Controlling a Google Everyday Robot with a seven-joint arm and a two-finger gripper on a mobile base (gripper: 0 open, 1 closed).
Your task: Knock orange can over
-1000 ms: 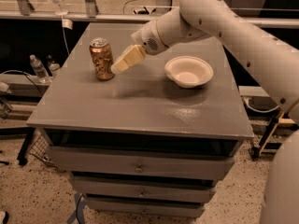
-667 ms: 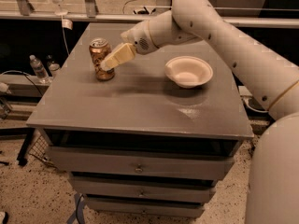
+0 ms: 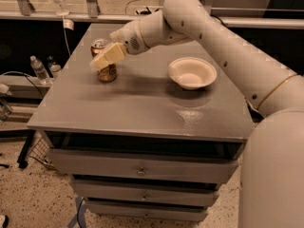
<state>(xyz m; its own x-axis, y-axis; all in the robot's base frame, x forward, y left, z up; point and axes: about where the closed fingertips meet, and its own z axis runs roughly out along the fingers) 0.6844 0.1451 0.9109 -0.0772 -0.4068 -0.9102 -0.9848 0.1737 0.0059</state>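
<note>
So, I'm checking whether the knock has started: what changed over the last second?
The gripper moved left from beside the small orange-gold metal can and now overlaps the can's upper body, apparently against it. Nothing was taken hold of or let go. The can still stands upright on the same spot. The round white bowl and the grey cabinet top are as before.

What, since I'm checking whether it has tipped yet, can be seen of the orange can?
The orange can is a small orange-gold metallic drink can with a silver top, standing upright or nearly so on the grey table, at its left rear, apart from the white bowl. The claw crosses in front of its upper half, hiding that part; it seems to press on the can, though contact is not certain. The can has not fallen.
</note>
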